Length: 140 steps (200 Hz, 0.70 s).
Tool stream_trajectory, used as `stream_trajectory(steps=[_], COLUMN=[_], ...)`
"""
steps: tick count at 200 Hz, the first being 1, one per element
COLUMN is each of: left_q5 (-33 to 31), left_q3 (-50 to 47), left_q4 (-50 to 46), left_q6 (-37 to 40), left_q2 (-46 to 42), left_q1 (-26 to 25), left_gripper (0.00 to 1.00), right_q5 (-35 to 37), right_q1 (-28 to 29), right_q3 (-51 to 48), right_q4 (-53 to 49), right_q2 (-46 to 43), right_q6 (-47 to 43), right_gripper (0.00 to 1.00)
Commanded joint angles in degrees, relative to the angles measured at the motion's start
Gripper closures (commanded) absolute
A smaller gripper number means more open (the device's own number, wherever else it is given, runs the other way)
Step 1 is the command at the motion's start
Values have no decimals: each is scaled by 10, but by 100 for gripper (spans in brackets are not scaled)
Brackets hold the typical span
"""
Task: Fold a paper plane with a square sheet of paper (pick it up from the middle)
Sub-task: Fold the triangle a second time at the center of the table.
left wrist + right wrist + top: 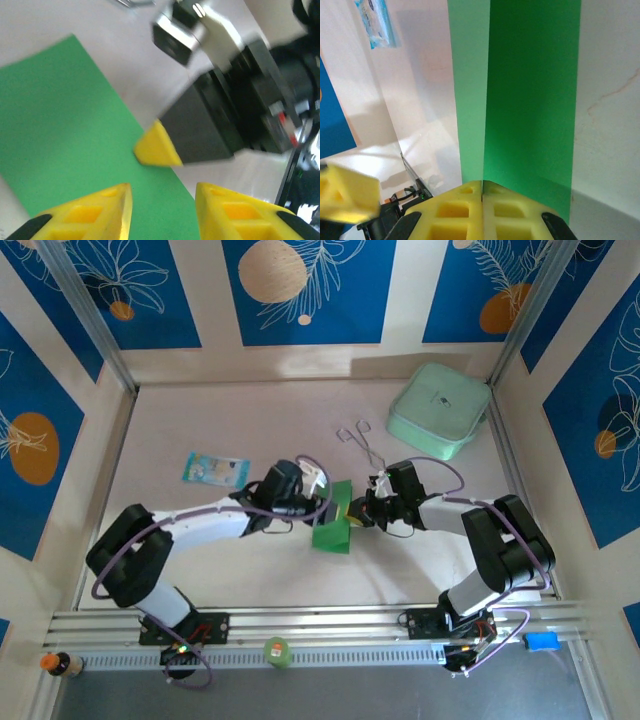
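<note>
The right tool point(481, 187) has its yellow fingers pressed together on one edge of the square sheet of paper point(530, 90), which shows a straight crease. The left tool point(162, 200) hangs just above the same sheet, fingers apart and holding nothing. The sheet sits mid-way across the tabletop point(200, 550) between the arms, well apart from the light-blue packet point(215, 469).

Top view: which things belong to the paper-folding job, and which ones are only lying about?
Job: green paper sheet, right claw shut on it, left claw.
Lying about: mint-green box, light-blue packet, metal tongs.
</note>
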Motion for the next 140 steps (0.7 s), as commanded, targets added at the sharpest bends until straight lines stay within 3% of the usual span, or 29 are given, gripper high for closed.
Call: stream_trajectory(steps=[1, 32, 78, 140], left_q5=[-94, -165, -290, -423], left_q3=[-42, -50, -42, -20], left_q4=[52, 32, 9, 26], left_q6=[121, 222, 311, 355], left_q2=[-31, -35, -3, 46], left_q1=[-51, -128, -211, -249], left_gripper=[58, 51, 46, 44], right_q5=[-9, -16, -28, -25], right_q1=[-2, -2, 2, 2], right_q3=[-2, 3, 10, 11], right_q4=[-17, -17, -9, -15], right_q2=[1, 6, 25, 22], right_q6=[5, 2, 4, 2], right_gripper=[96, 95, 94, 94])
